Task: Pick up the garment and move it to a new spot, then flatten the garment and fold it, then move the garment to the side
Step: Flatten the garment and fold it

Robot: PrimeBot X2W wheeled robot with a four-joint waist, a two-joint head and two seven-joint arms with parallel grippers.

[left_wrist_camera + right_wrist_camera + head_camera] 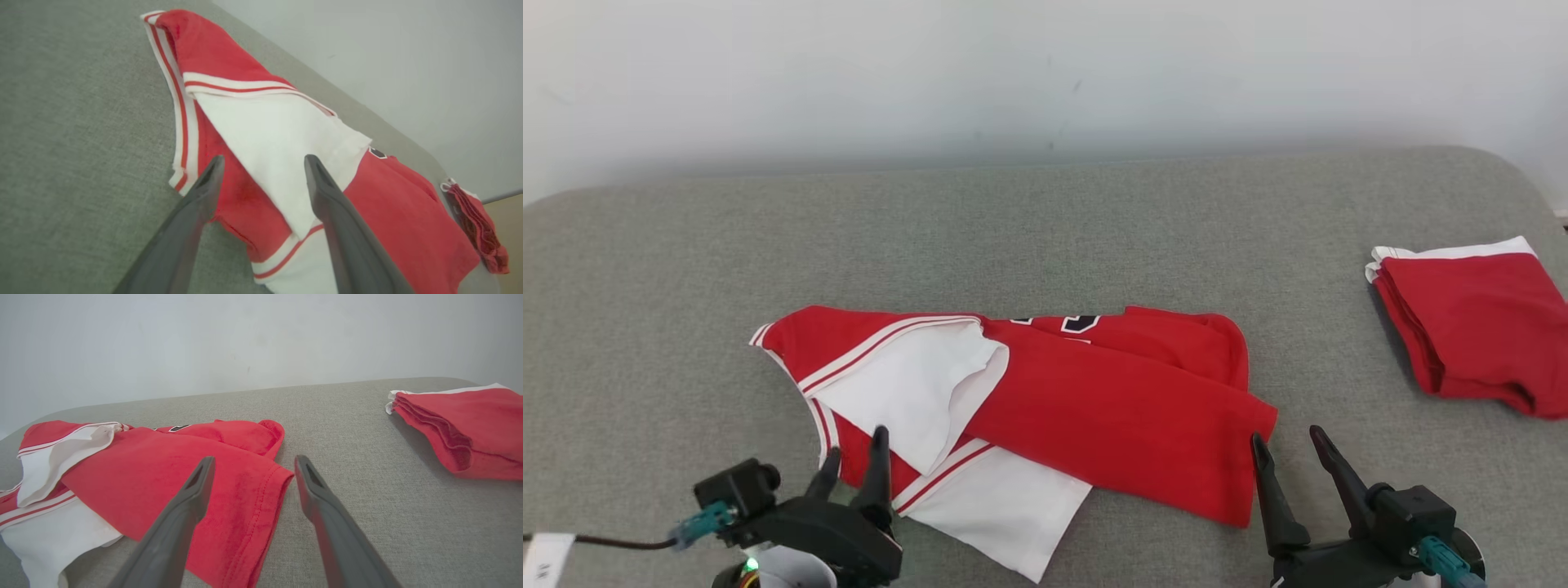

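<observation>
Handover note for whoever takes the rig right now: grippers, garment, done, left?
Left gripper: open, over the garment's near left edge, empty.
Right gripper: open, by its right hem, empty.
Garment: rumpled at the middle of the table, partly doubled over, not flat.
Folded stack: far right, apart.
Done: garment lies on the table; whether that is its new spot, cannot tell.
Left: flatten, fold, move aside.

A red and white garment [1111, 408] lies rumpled in the middle of a grey padded surface [1045, 237], with white panels turned up on its left half. The left gripper [855, 443] sits over its near left edge, fingers apart. The right gripper [1286, 434], fingers also spread, stands just beside its right corner. A folded red pile [1478, 327] rests well apart at the right.
</observation>
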